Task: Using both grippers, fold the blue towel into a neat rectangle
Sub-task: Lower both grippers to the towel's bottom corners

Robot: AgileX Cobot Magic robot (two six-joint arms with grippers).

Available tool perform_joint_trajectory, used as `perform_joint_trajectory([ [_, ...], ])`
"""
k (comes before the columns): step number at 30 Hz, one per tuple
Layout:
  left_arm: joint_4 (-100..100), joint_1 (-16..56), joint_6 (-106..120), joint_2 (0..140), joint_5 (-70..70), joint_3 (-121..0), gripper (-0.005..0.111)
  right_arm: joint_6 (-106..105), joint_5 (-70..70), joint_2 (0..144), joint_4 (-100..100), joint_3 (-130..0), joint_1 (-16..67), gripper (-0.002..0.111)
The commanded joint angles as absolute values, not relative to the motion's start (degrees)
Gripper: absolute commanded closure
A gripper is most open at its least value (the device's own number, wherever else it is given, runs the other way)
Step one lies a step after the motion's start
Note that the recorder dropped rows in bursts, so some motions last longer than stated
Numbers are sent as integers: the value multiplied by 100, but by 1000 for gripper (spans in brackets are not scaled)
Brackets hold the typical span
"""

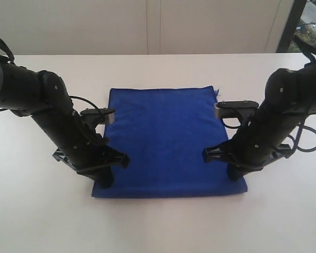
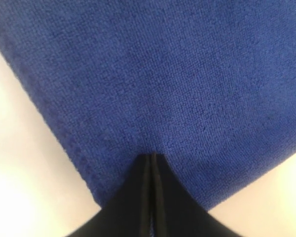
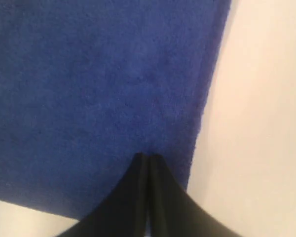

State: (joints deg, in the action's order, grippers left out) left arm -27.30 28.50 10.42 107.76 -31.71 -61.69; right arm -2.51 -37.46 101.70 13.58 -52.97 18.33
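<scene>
Risk: I fear a lift could leave the blue towel [image 1: 168, 142] behind, since tips this tight may hold no fleece; a drag would rumple it.
Left gripper [image 2: 152, 157]: jaws together, tips pressing the towel near its 7 o'clock corner.
Right gripper [image 3: 148, 157]: jaws together, tips near its 5 o'clock corner.
Towel place: flat, mid-desk [image 1: 163, 226].

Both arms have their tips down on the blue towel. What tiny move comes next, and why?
Probably raise both slightly together, to see whether cloth follows. The left gripper and right gripper have shut fingers touching the flat blue towel near two corners; no pinch shows.
</scene>
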Motion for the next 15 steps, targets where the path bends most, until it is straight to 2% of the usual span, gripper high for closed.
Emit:
perform_joint_trajectory([
  [1, -2651, 2878, 1055, 10851, -3313, -6114, 107, -230, -3870, 10287, 1171, -5260, 1821, 108],
  [8, -2651, 2878, 1055, 10851, -3301, -6114, 107, -217, -3857, 10410, 1171, -5260, 1821, 108],
  [15, -2635, 2878, 1055, 10712, -3282, -6147, 107, -104, -3858, 9823, 1182, -5272, 1821, 108],
])
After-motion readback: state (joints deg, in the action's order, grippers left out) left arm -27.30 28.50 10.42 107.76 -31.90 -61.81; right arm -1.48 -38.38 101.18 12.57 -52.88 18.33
